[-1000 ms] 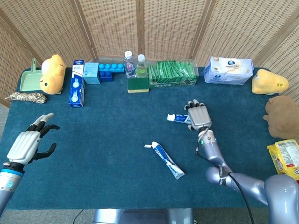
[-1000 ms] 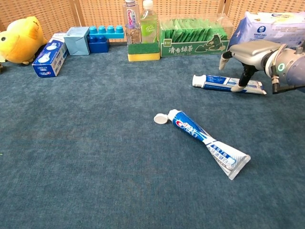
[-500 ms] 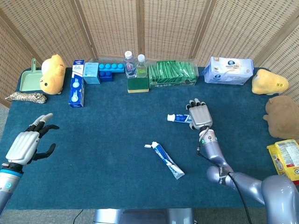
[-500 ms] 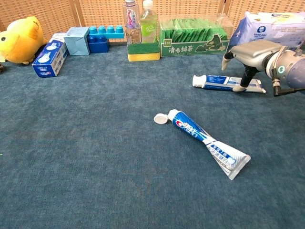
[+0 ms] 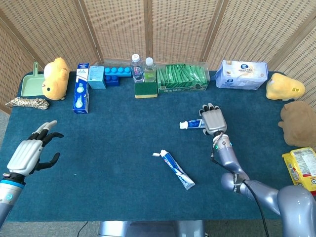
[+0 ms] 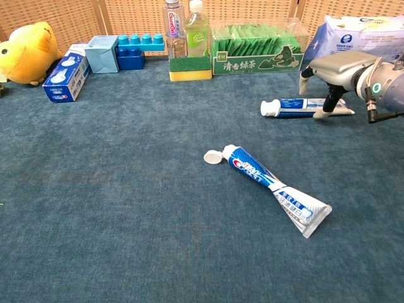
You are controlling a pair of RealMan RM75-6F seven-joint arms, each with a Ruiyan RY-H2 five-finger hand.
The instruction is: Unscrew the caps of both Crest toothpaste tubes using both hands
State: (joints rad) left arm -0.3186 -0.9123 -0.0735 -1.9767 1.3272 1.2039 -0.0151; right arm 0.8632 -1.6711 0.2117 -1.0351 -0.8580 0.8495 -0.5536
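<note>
Two Crest toothpaste tubes lie on the blue cloth. One tube (image 5: 173, 170) (image 6: 273, 185) rests slantwise at the centre, its white cap (image 6: 213, 157) at the upper-left end. The other tube (image 5: 192, 124) (image 6: 302, 107) lies crosswise further back, with its white cap (image 6: 267, 108) pointing left. My right hand (image 5: 213, 120) (image 6: 338, 67) covers this tube's tail end and is open around it, thumb on the near side. At the far left, my left hand (image 5: 28, 151) hovers with fingers spread and holds nothing; the chest view does not show it.
Along the back stand a yellow plush (image 5: 54, 78), blue boxes (image 5: 81, 94), toy blocks (image 5: 116, 75), two bottles (image 5: 142, 68) on a sponge, a green packet box (image 5: 181, 78) and a tissue pack (image 5: 242, 75). More plush toys (image 5: 284, 87) and a snack bag (image 5: 301, 168) sit at right.
My right hand has shifted slightly right and back, taking the rear tube along with it. The left hand and the centre tube have not moved.
</note>
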